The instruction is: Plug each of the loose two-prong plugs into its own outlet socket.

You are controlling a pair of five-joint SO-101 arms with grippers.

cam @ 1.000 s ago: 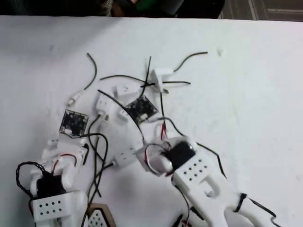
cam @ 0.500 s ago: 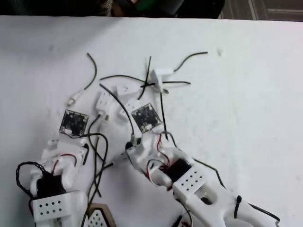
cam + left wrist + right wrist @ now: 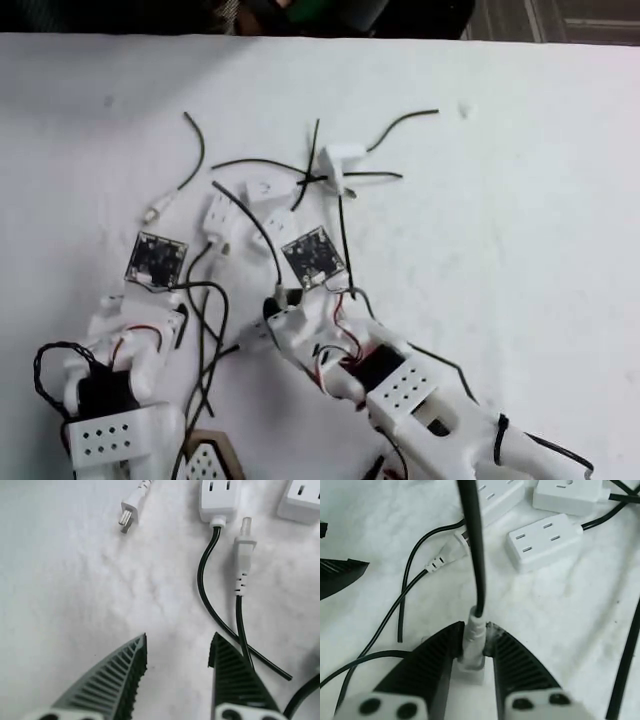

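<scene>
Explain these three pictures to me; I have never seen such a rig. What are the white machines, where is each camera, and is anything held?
The white machines are two robot arms at a white table. The high view looks down on both: the left arm and the right arm. Each of the other two pictures comes from a camera on one arm's wrist, looking along its jaws. On the table lie white outlets, loose plugs and black cords. The left arm's jaws stand open above bare table, holding nothing. The right arm's jaws are shut on a white plug whose black cord rises from it.
</scene>
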